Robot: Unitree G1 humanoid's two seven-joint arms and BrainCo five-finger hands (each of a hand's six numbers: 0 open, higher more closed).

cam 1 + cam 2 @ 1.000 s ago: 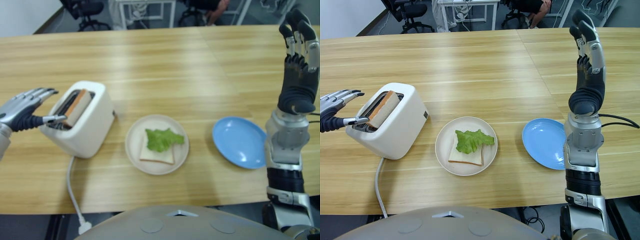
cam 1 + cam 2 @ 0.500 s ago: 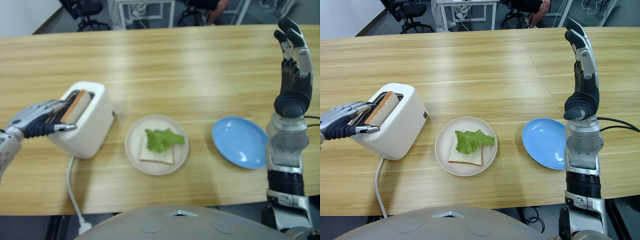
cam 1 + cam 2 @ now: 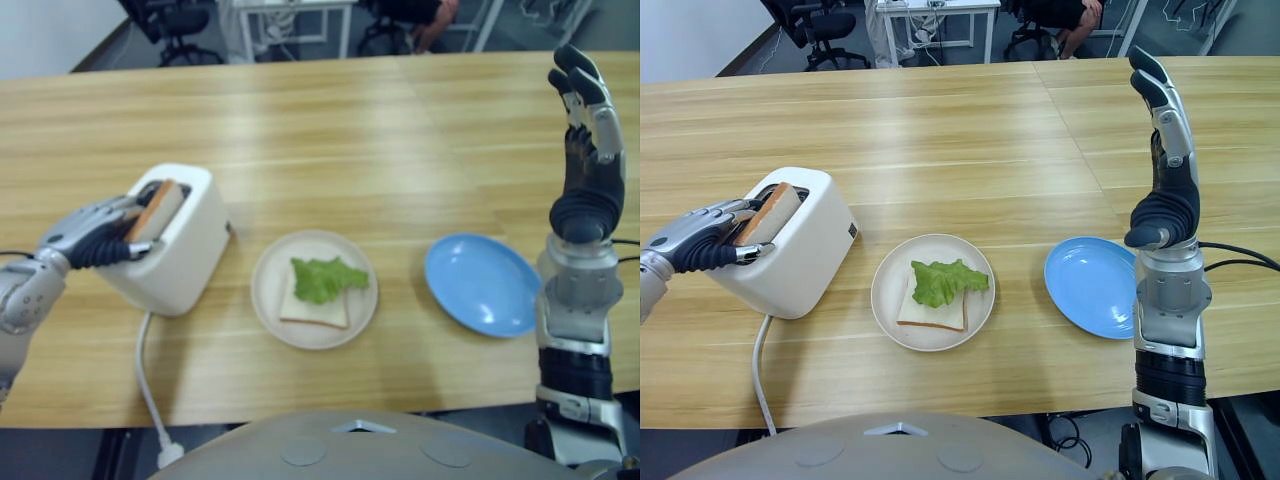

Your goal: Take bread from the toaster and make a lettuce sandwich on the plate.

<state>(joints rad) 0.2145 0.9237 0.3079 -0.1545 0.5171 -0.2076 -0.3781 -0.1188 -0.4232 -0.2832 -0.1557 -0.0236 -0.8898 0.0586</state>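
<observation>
On the wooden counter a white toaster stands at the left of the frame, turned at an angle, and its cord trails down toward the lower edge. A piece of toast sticks up out of the toaster's slot, with its brown crust showing along the top. The left hand reaches in from the left edge at toaster height. Its fingers are spread over the lower-left end of the toast with the thumb underneath, so the hand is open around the toast, which sits in the slot. Just right of the toaster, in the lower middle of the frame, lies a round cream plate. It holds a bread slice lying flat, and a leaf of green lettuce rests on top of it, spilling a little past the slice's upper right edge. Further right, apart from the cream plate, is an empty blue plate, slightly tilted. The right hand stands upright at the right side of the frame, raised above the counter just beside the blue plate's right rim. Its fingers are stretched straight up and apart, and it grips nothing. Office chairs stand beyond the counter's far edge at the top of the frame.
</observation>
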